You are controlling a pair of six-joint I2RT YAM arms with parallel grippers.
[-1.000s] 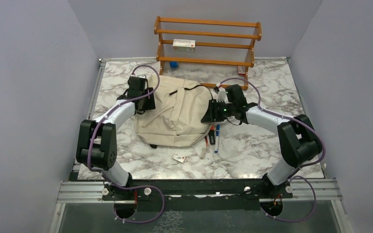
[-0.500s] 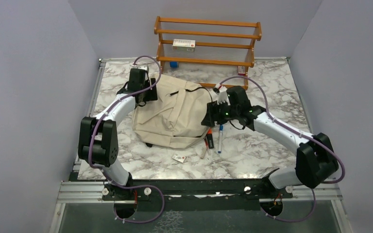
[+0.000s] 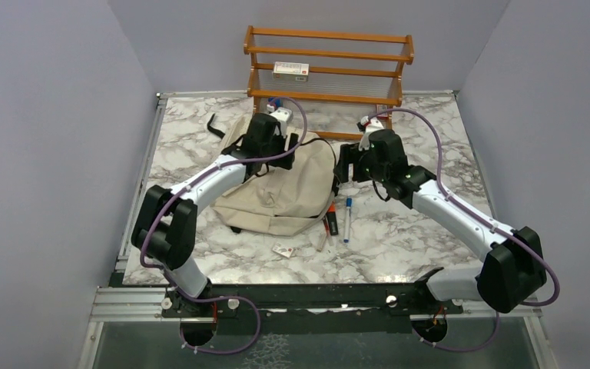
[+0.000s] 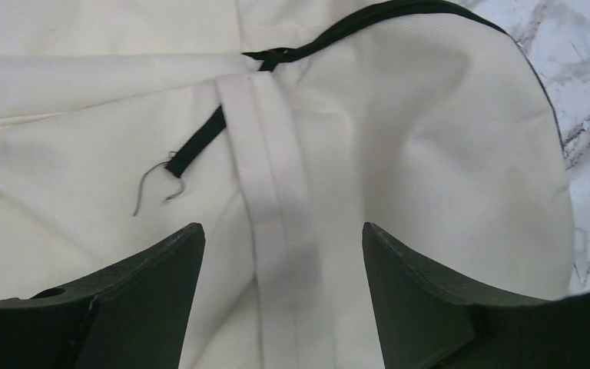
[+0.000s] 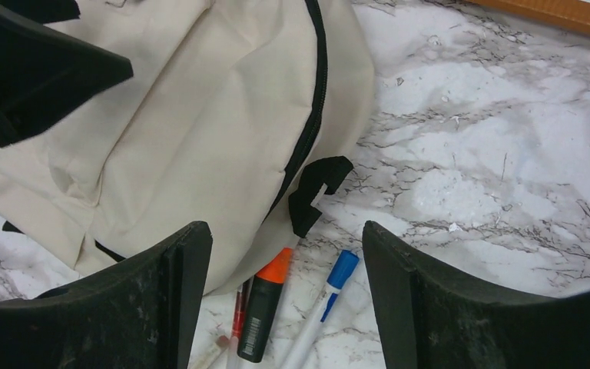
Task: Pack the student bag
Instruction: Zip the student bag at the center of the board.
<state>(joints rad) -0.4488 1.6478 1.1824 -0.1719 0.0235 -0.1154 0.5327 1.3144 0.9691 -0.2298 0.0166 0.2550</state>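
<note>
The left tool (image 4: pixel 280 234), jaws spread, has swung from the student bag's (image 3: pixel 280 196) left edge to above its middle. The right tool (image 5: pixel 284 234) has just opened wide beside it. The bag lies apparently closed on the desk (image 3: pixel 407 246), with the orange marker (image 5: pixel 265 304) and blue pen (image 5: pixel 330 288) still outside.

Wooden rack (image 3: pixel 329 55); markers (image 5: pixel 265 307) on marble (image 3: pixel 430 146); card (image 3: pixel 283 250), perhaps.

Matt cloth student bag (image 3: pixel 276 204), glossy marble-look table (image 3: pixel 445 131)
</note>
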